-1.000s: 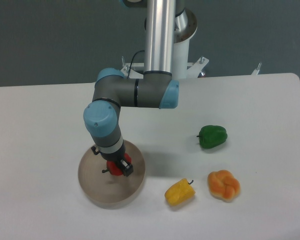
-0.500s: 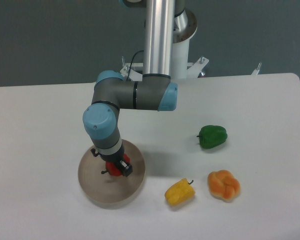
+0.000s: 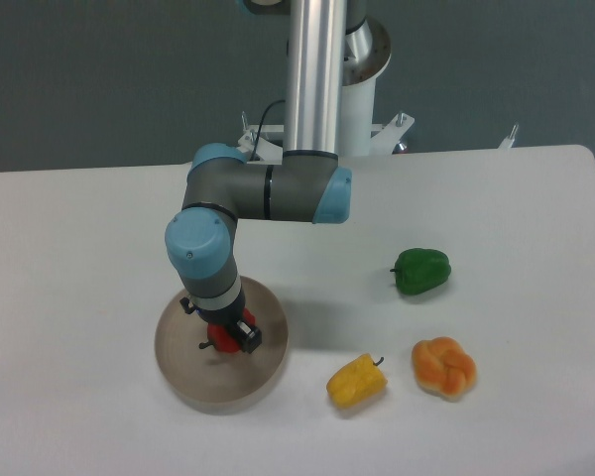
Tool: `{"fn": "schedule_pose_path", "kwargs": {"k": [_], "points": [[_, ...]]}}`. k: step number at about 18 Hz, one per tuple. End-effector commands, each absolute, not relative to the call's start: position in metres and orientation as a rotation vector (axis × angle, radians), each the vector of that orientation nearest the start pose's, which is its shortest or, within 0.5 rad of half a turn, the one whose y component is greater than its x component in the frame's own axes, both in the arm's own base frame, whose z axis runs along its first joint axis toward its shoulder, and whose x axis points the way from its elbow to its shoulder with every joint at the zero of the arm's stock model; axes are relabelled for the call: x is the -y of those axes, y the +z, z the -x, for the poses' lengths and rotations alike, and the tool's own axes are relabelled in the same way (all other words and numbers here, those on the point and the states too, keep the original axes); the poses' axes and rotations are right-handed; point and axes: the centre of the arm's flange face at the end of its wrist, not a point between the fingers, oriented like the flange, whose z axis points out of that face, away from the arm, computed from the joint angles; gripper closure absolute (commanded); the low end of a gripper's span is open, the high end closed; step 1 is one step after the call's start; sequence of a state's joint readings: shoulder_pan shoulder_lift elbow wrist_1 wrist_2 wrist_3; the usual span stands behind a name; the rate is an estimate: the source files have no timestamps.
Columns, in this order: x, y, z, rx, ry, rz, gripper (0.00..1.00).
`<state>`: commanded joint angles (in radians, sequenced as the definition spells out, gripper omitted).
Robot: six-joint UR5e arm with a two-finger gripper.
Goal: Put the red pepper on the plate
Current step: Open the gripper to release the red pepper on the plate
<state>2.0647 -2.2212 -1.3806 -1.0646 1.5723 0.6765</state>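
1. Nearest the camera: a yellow pepper (image 3: 356, 383) lies on the white table (image 3: 516, 218), its thin dark stem pointing up and to the right. Just beside it, to the right, sits an orange pepper (image 3: 444, 367) with deep lobes; the two are close but apart.
2. Left of these, the plate (image 3: 183, 369) rests flat on the table (round, beige-grey, low rim), near the front-left area.
3. Over the middle of the plate, the gripper (image 3: 226, 335) points downward with its fingers closed around the red pepper (image 3: 219, 338). Only part of the pepper's red body shows between and below the dark fingers; its dark stem sticks out to the left.
4. The red pepper is thus inside the plate's outline. Whether it touches the plate surface or hangs just above it cannot be told from this view.
5. Farther back, on the right half of the table, a green pepper (image 3: 421, 270) lies well apart from the plate.
6. Farthest: the arm (image 3: 268, 188) (grey links, light blue joint caps) rises to a silver column at the table's rear edge.
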Motion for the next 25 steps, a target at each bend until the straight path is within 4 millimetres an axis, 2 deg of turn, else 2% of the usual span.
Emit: {"fn": "schedule_pose_path", "kwargs": {"k": [5,7,15,21,25], "points": [[-0.691,0.232,0.221,-0.283,0.043,3.090,0.38],[-0.691,0.232,0.221,-0.283,0.043,3.090,0.33],[-0.691,0.233,0.221,-0.292,0.046,3.088,0.01],[-0.686,0.257,0.227,-0.278,0.043,3.055,0.00],[-0.666,0.273,0.251,-0.243,0.052,3.052,0.00]]}}
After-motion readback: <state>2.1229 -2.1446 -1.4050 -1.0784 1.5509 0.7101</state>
